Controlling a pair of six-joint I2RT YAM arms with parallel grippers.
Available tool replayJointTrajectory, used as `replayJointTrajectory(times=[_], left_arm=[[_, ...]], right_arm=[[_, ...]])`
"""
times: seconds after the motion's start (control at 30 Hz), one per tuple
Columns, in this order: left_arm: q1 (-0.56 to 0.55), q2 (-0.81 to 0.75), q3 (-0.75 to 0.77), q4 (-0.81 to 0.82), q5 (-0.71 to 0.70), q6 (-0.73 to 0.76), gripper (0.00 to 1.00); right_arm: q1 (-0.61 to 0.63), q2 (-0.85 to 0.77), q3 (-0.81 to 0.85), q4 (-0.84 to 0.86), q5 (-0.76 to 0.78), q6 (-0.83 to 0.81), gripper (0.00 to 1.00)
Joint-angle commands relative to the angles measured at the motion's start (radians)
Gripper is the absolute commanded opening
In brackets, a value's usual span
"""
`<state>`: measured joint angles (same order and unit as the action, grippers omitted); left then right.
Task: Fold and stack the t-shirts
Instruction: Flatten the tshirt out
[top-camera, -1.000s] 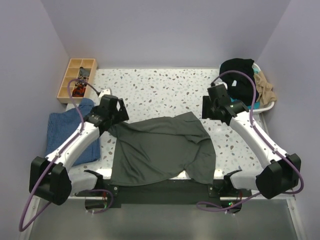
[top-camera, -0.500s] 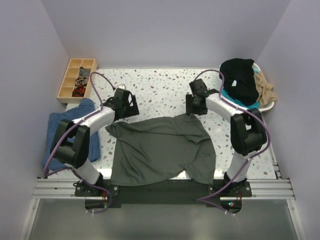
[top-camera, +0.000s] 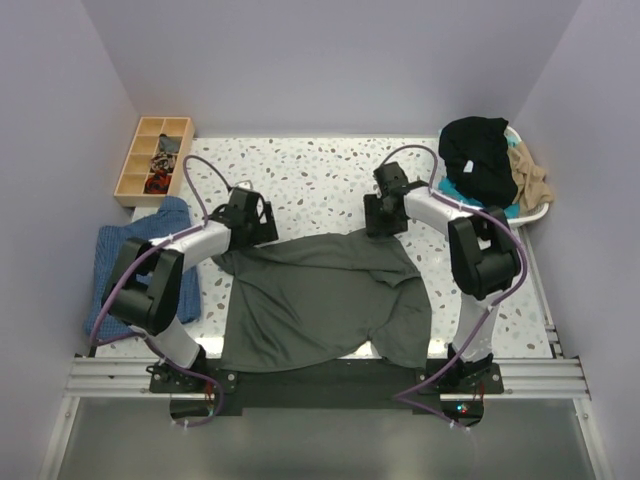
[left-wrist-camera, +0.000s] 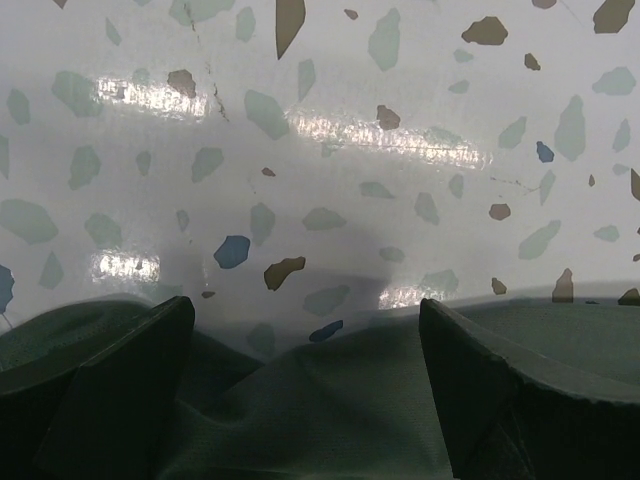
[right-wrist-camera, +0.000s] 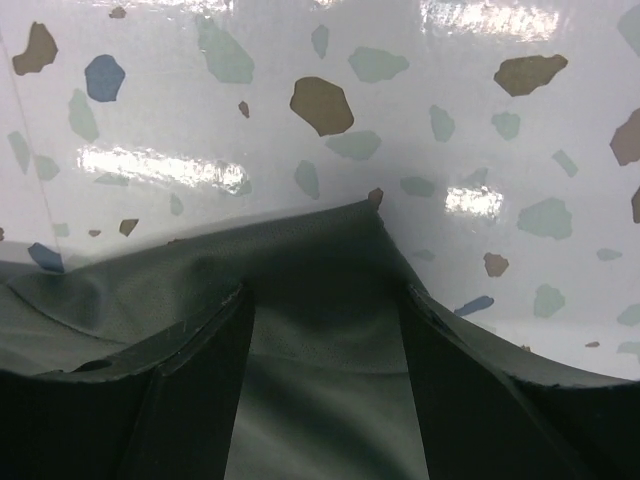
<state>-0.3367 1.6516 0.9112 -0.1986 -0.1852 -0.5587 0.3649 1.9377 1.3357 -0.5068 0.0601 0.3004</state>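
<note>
Terrazzo table (top-camera: 320, 165) is found bearing the charcoal t-shirt (top-camera: 320, 300); its far edge is straddled at either corner by the left gripper (left-wrist-camera: 305, 345) and right gripper (right-wrist-camera: 325, 300), both spread. Neither is judged nearer.

Bright, even overhead light with soft shadows, and white glare streaks on the glossy table (left-wrist-camera: 380, 135) in both wrist views
</note>
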Motion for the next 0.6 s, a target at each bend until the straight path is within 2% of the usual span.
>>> replayJointTrajectory(times=[0.0, 0.1, 0.13, 0.17, 0.2, 0.27, 0.3, 0.37, 0.4, 0.5, 0.57], left_arm=[[-0.001, 0.01, -0.024, 0.064, 0.009, -0.014, 1.0], [-0.001, 0.014, -0.028, 0.067, 0.013, -0.012, 1.0], [-0.001, 0.016, -0.029, 0.07, 0.013, -0.012, 0.99], [-0.001, 0.017, -0.031, 0.077, 0.019, -0.01, 0.99], [-0.001, 0.019, -0.034, 0.079, 0.021, -0.01, 0.97], [-0.001, 0.025, -0.035, 0.091, 0.036, -0.004, 0.91], [-0.001, 0.025, -0.038, 0.097, 0.044, -0.001, 0.76], [-0.001, 0.024, -0.041, 0.113, 0.049, 0.005, 0.54], [-0.002, 0.022, -0.035, 0.113, 0.05, 0.009, 0.36], [-0.001, 0.005, 0.008, 0.09, 0.043, 0.034, 0.0], [-0.001, -0.024, 0.056, 0.067, 0.026, 0.065, 0.0]], right_arm=[[-0.011, 0.032, 0.054, 0.039, 0.006, -0.029, 0.64], [-0.012, 0.063, 0.079, 0.033, -0.003, -0.035, 0.64], [-0.011, 0.081, 0.085, 0.028, -0.011, -0.041, 0.6], [-0.012, 0.087, 0.092, 0.027, -0.009, -0.041, 0.51], [-0.011, 0.095, 0.095, 0.025, -0.011, -0.038, 0.28], [-0.012, 0.095, 0.097, 0.028, -0.031, -0.04, 0.0], [-0.011, 0.09, 0.094, 0.031, -0.034, -0.037, 0.0], [-0.012, 0.052, 0.086, 0.043, -0.043, -0.046, 0.0], [-0.012, 0.032, 0.083, 0.045, -0.037, -0.044, 0.0], [-0.011, -0.083, 0.074, 0.056, 0.007, -0.05, 0.0], [-0.011, -0.168, 0.086, 0.056, 0.056, -0.061, 0.0]])
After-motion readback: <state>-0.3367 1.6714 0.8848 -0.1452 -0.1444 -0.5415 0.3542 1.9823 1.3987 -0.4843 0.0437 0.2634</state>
